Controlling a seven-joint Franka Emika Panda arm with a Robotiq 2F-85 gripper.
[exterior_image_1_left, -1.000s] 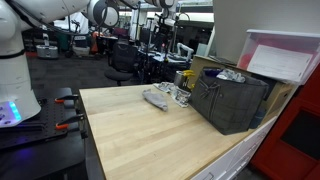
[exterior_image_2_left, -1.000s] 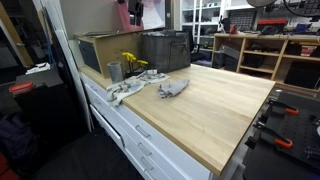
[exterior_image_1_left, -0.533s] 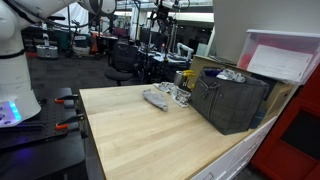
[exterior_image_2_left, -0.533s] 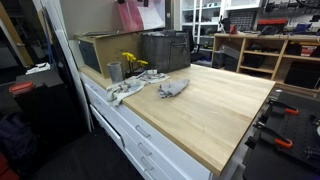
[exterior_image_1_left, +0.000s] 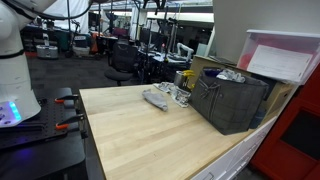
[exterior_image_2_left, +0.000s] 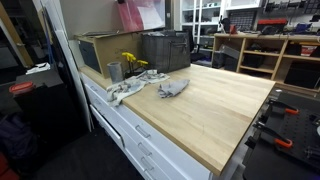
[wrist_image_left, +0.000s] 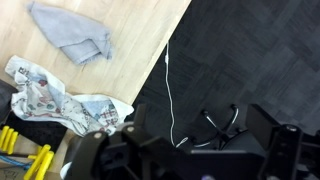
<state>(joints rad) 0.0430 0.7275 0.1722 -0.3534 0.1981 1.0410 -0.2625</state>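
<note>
Above the edge of the wooden desk (wrist_image_left: 140, 45), the wrist view looks straight down past the end effector (wrist_image_left: 190, 160). Its dark, blurred body fills the bottom of that picture, and its jaws stand spread wide and released, with nothing between them and nothing touched. Nearest to it in that view is the patterned cloth (wrist_image_left: 55, 102), crumpled on the desk close to the edge. The grey cloth (wrist_image_left: 72, 32) lies flat a little further in, apart from the patterned one, with bare wood between them. Some yellow items (wrist_image_left: 28, 152) show at the lower left corner, just beside the patterned cloth, though what they are cannot be told. Off the desk, a thin white cable (wrist_image_left: 168, 90) runs across the dark floor (wrist_image_left: 255, 60). In an exterior view the two cloths sit side by side toward the back of the desk, with the patterned one draped at the front edge above the white drawers (exterior_image_2_left: 135, 125). A metal cup (exterior_image_2_left: 114, 71) stands upright just behind the patterned cloth. Behind the cloths stands a dark crate (exterior_image_2_left: 166, 50), and beside it a cardboard box (exterior_image_2_left: 98, 50). In an exterior view the white robot base (exterior_image_1_left: 15, 65) rises beside the far end of the desk, well apart from the cloths. The end effector itself can just be made out at the top edge of one exterior view.
</note>
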